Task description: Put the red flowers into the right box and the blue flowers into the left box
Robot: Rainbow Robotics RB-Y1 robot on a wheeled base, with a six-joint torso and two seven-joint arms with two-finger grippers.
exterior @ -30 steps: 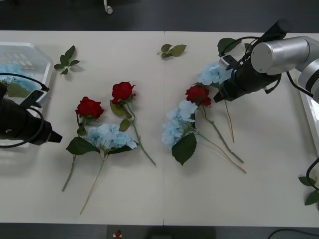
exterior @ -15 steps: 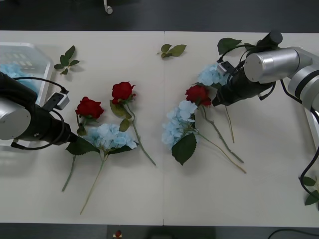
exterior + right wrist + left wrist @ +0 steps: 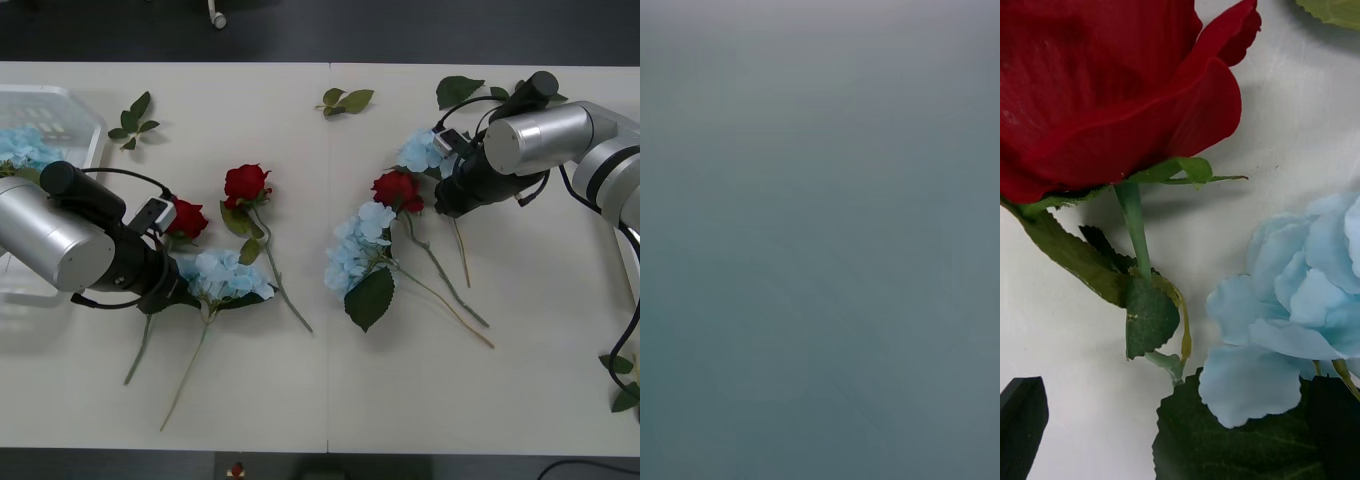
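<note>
On the tabletop [image 3: 330, 390], the left gripper [image 3: 178, 292] sits low at the left group of flowers, its tip just beside the stem of a red rose [image 3: 183, 218] and at the left edge of a pale blue flower cluster [image 3: 222, 275]. The left wrist view shows that rose's bloom [image 3: 1112, 90] and stem close up, with blue petals [image 3: 1292, 315] beside it and one black finger [image 3: 1022, 416] at a corner; this gripper's fingers are wide apart. A second red rose [image 3: 246, 183] lies a little farther and to the right of the first, its stem running toward the near side.

The right gripper [image 3: 443, 200] is down at the right group, touching or just beside a third red rose [image 3: 398, 189], with a blue flower [image 3: 424, 150] just beyond it and another blue flower [image 3: 358, 245] with a large dark leaf nearer and to the left. Its fingers are hidden by the arm, so their state cannot be told.

The left box [image 3: 60, 105] stands at the far left edge with blue petals [image 3: 25, 148] inside. Loose leaf sprigs [image 3: 134, 118] lie near it, and another sprig [image 3: 346, 100] lies at the far middle.
</note>
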